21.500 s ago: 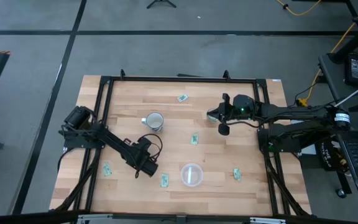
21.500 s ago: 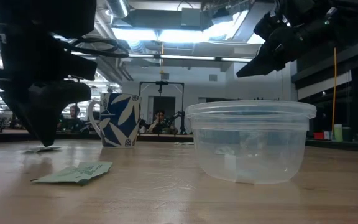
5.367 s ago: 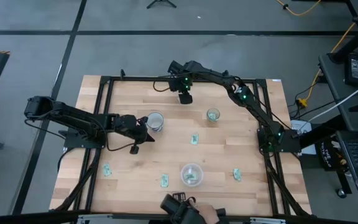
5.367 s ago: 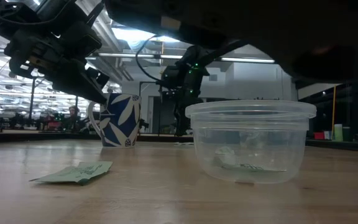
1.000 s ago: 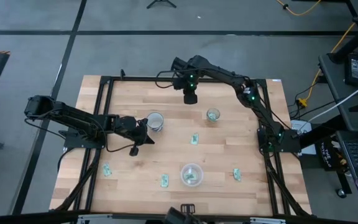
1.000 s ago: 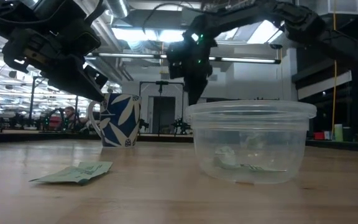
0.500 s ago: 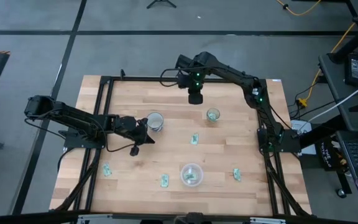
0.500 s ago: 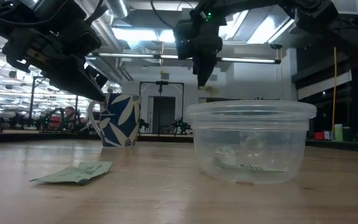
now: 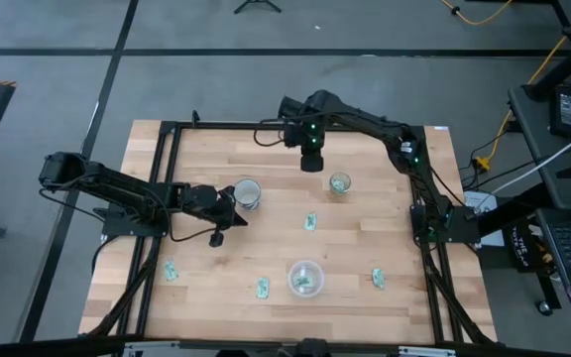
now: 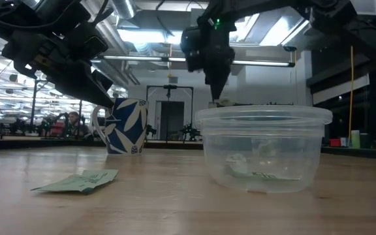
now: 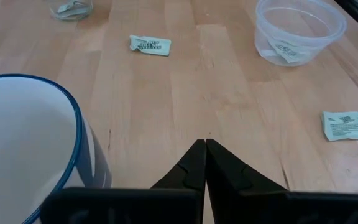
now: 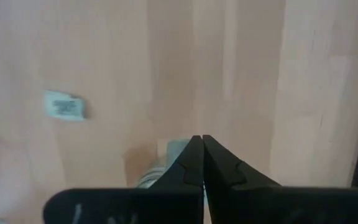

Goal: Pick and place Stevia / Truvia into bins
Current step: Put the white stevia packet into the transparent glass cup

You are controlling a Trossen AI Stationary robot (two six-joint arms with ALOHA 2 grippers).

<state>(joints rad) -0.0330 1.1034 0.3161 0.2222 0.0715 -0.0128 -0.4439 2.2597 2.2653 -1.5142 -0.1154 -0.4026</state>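
Scene: a wooden bench (image 9: 385, 233) seen from above, with two dark robot arms, a blue-patterned mug (image 9: 247, 193) and small green-and-white sweetener sachets scattered about.

Right gripper (image 12: 202, 142): pinched shut and raised above the far half of the bench. A pale sachet (image 12: 171, 148) appears to be clamped at its fingertips, though I cannot be fully certain of this.

What just changed: over the past second this gripper has lifted away from the far edge and moved towards the small glass cup (image 9: 340, 183). It is now near the cup but not yet over it. No sachet lies near the far edge of the bench now.

Meaning for the task: the pick appears done and the carry is under way. The release into the cup is still to come.

Left gripper (image 11: 204, 146): closed on nothing and hanging just beside the mug. It has not shifted in that second and looks to be waiting.

Bins: the glass cup already holds something green. The wide clear container (image 10: 266, 116) near the front edge has at least one sachet lying inside.

Sachets still loose: one at mid-bench (image 9: 310, 222), one just left of the container (image 9: 263, 288), one farther left (image 9: 171, 270) and one to the container's right (image 9: 377, 278).

Progress: partly done, with four loose sachets left once the carried one is dropped.
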